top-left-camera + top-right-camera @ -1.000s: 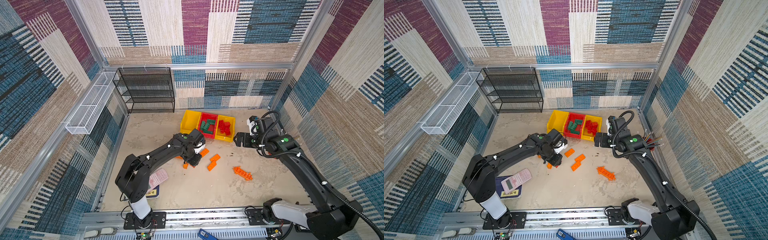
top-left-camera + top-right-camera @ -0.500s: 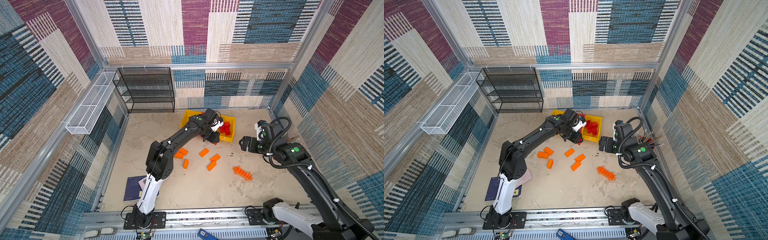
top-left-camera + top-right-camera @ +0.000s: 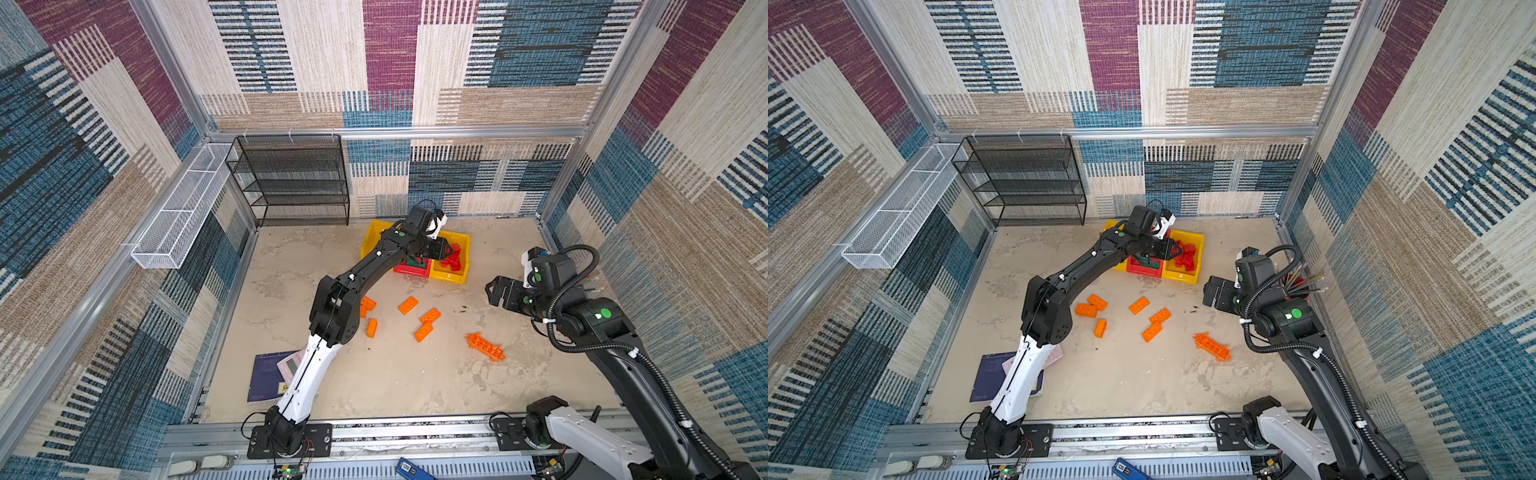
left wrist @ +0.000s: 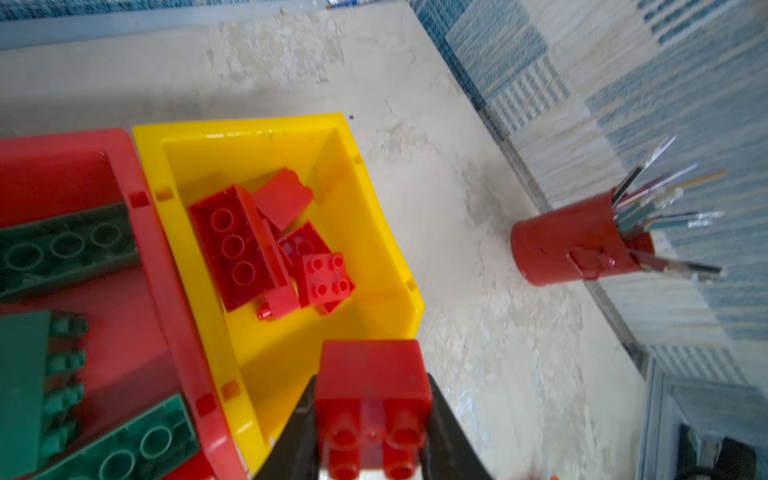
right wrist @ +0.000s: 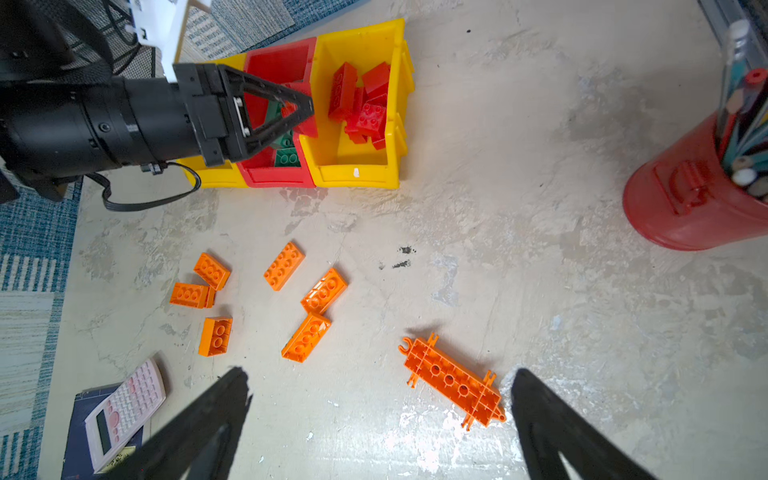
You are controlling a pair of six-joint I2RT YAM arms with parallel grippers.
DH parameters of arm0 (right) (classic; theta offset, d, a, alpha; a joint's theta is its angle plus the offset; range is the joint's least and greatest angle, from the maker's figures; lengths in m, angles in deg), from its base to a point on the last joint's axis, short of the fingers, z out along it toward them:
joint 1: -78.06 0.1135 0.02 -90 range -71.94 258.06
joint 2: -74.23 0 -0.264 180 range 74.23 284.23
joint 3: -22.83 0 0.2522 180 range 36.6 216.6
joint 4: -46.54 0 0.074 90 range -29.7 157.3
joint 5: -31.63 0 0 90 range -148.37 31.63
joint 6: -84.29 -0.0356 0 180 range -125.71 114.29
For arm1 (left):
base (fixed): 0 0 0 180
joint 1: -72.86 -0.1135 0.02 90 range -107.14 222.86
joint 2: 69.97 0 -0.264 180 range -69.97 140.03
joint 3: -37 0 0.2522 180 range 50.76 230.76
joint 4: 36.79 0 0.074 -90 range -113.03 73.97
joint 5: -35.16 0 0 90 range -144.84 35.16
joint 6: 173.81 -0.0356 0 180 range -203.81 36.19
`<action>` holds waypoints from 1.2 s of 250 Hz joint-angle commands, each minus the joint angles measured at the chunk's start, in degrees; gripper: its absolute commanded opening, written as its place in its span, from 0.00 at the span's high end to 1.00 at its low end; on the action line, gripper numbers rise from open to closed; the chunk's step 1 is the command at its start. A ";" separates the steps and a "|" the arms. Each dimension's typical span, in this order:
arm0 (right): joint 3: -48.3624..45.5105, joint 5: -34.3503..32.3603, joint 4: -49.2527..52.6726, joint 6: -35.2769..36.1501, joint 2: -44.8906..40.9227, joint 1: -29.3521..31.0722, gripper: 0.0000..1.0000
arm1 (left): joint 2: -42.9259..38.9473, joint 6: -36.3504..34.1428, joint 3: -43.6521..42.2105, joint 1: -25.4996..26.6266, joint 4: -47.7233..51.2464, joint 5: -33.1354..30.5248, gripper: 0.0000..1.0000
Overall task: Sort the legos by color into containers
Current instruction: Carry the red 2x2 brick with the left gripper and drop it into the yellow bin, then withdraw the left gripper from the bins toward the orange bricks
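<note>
My left gripper (image 4: 372, 415) is shut on a red lego brick (image 4: 372, 382) and hovers over the front edge of the right yellow container (image 4: 249, 124), which holds several red legos (image 4: 237, 245). The red container (image 4: 153, 232) beside it holds green legos (image 4: 66, 245). In both top views this gripper (image 3: 446, 251) (image 3: 1177, 251) sits over the containers. Several orange legos (image 5: 284, 265) and a spiky orange lattice piece (image 5: 453, 382) lie on the floor. My right gripper (image 5: 378, 374) is open and empty above the floor near the lattice piece (image 3: 484, 346).
A second yellow container (image 3: 371, 239) sits left of the red one, partly behind my left arm. A black mesh shelf (image 3: 291, 183) stands at the back left. A red pencil cup (image 5: 690, 195) stands by the right wall. A pink calculator (image 5: 124, 411) lies on a dark notebook (image 3: 266, 376).
My left arm has swung from the orange legos on the floor up to the containers, carrying the red brick. My right arm has drawn back a little towards the right.
</note>
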 commanded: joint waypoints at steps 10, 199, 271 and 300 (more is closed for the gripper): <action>-0.43 -0.72 -0.01 -2.23 -0.45 0.06 0.00 | 3.12 9.34 1.97 -0.65 -12.71 3.78 0.80; 1.12 -3.84 0.76 -8.12 -0.08 0.06 0.00 | 11.76 16.71 10.34 -2.42 -18.15 5.72 0.36; 1.79 -3.02 1.03 -8.45 -0.36 0.06 0.00 | 9.77 18.14 8.67 -2.59 -20.15 8.29 0.27; 1.72 -1.70 0.98 -7.32 -0.20 0.06 0.00 | 4.20 17.29 1.78 -2.63 -22.80 7.66 0.25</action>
